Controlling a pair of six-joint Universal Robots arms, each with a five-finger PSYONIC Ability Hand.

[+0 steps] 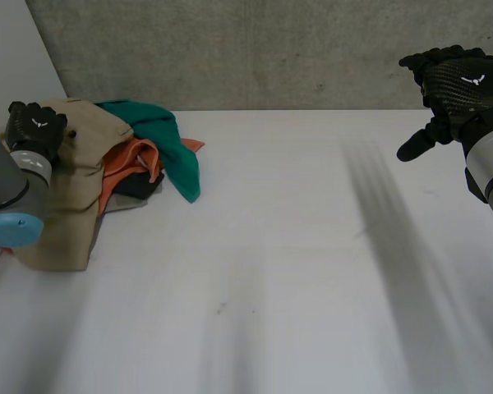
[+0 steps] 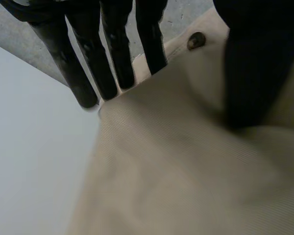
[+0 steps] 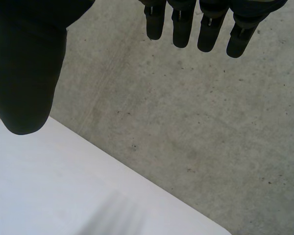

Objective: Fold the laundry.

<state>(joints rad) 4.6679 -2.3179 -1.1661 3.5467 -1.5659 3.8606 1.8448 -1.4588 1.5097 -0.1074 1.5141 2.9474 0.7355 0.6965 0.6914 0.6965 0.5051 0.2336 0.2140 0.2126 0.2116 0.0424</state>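
Note:
A pile of laundry lies at the table's far left. On it are a beige garment (image 1: 74, 189), a teal one (image 1: 168, 139), an orange one (image 1: 131, 160) and a dark piece (image 1: 140, 187). My left hand (image 1: 34, 125) sits on the beige garment's far edge. In the left wrist view the beige garment (image 2: 176, 161) carries a dark button (image 2: 196, 40). There my left hand (image 2: 255, 63) has its thumb pressed on top and its fingers (image 2: 112, 54) behind the edge, pinching it. My right hand (image 1: 456, 82) hangs in the air at the far right, fingers (image 3: 181, 24) straight, holding nothing.
The white table (image 1: 271, 263) stretches bare from the pile to the right side. A grey concrete wall (image 1: 271, 49) rises behind its far edge. A pale panel (image 1: 12, 57) stands at the far left, beside the pile.

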